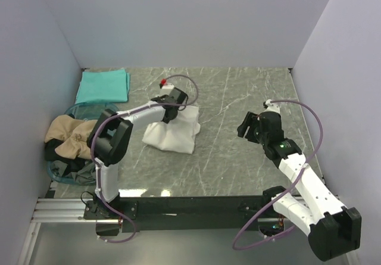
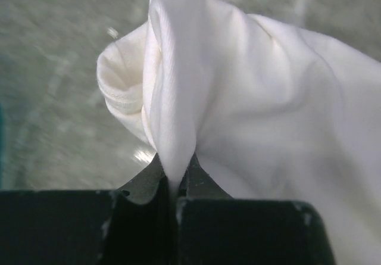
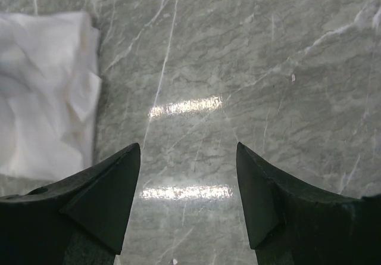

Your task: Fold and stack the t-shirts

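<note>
T-shirts before you: white tee (image 1: 172,135) at tabletop (image 1: 238,98) centre, fold clenched in your left claw (image 2: 174,178); teal tee (image 1: 103,85) folded, 11 o'clock; tan tee (image 1: 68,135), 9 o'clock; right claw (image 3: 189,158) released, 3 o'clock.

Two tee colours on a marble table (image 1: 250,98)
The table is grey with thin white veins. The white tee (image 1: 172,135) is plain, the far-left teal tee (image 1: 103,85) also, the left tan tee (image 1: 66,135) lies in a blue-tinted bin (image 1: 77,105).
</note>
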{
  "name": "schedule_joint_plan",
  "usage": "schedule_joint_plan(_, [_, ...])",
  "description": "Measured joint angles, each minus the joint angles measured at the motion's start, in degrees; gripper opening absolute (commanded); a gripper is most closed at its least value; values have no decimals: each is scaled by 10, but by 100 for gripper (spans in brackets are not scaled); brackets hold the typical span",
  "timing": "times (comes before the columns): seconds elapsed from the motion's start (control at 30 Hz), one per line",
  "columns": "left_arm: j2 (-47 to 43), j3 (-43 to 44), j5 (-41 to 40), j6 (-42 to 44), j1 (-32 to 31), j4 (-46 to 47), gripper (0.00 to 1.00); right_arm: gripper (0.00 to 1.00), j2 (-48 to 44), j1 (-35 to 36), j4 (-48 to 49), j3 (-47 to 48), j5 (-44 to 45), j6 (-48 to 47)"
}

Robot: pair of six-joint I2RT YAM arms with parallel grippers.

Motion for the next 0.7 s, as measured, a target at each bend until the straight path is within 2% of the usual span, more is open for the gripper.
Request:
schedule_joint_plan(0.37, [2, 55, -41, 263, 158, 139, 1, 72, 65, 0, 9, 0, -11, 0])
schedule_joint_plan(0.57, [32, 176, -29, 351, 228, 167, 1, 72, 105, 0, 12, 1, -20, -1])
schedule_joint_plan(0.7, [45, 222, -8, 397, 265, 189, 1, 72, 122, 0, 12, 4, -24, -2])
